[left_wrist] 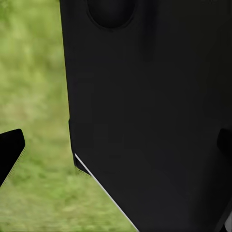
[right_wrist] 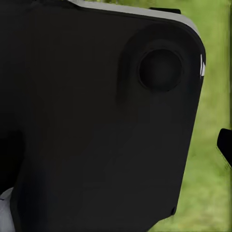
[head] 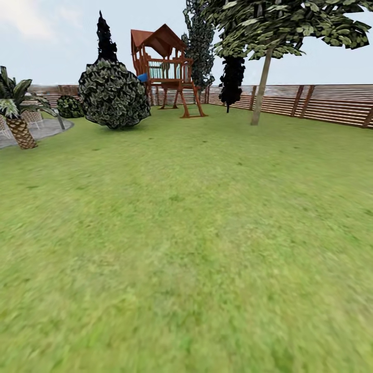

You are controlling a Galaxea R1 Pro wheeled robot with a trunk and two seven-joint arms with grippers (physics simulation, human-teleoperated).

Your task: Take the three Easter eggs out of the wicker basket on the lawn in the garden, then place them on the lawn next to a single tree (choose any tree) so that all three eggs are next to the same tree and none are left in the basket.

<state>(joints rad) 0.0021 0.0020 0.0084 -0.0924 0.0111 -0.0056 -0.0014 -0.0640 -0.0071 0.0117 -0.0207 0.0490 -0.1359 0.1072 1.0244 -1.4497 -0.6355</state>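
Note:
The lawn [head: 186, 233] spreads out ahead of me in the head view. At its far right stands a tree [head: 261, 88] with a slim pale trunk and a dark green leafy canopy. The Easter eggs and the wicker basket are out of view. In the left wrist view my left gripper [left_wrist: 116, 145] is open, its black fingertips [left_wrist: 10, 150] far apart over grass, with a black part of my own body close behind them. In the right wrist view one black fingertip [right_wrist: 225, 145] of my right gripper [right_wrist: 116, 145] sits at the picture's edge, the rest lost against the same dark body.
A big round bush [head: 114, 93] stands at the back left, with a wooden playset [head: 166, 67] behind it. A thin black tree [head: 232, 77] and a brown slat fence [head: 331, 103] close the far side. A palm [head: 20, 129] and grey paving [head: 44, 128] lie at the left.

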